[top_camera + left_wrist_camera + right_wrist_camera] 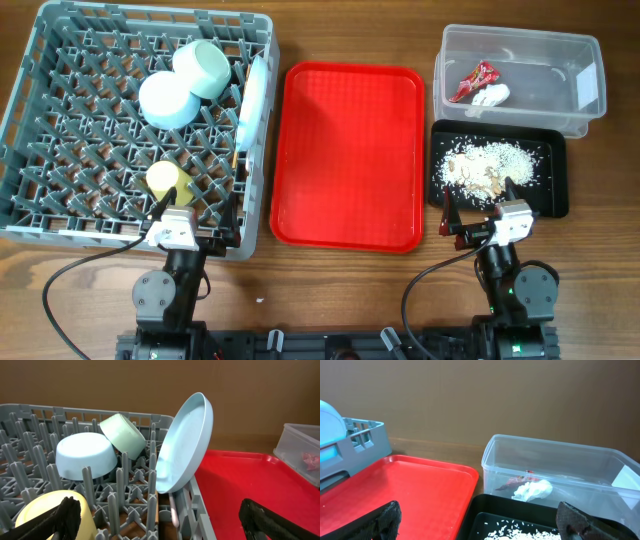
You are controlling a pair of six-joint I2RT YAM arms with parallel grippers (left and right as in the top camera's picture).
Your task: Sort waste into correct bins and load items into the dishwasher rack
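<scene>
Two grippers, left (196, 218) and right (480, 205), stand wide, holding nothing, at the near rims of dishwasher rack (60, 215) and black tray (555, 190); red tray (345, 160) just beside the rack; plate (252, 100), bowls (165, 98) and yellow cup (163, 180) racked; wrapper (472, 80) and napkin (490, 96) in the clear tub (590, 55); scraps (485, 165) in the black tray; the tub's white label (590, 88) is unreadable.

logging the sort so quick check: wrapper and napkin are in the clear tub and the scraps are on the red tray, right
Not quite. The wrapper and napkin are in the clear tub, but the scraps lie in the black tray, not on the red tray. The overhead view shows it.
</scene>
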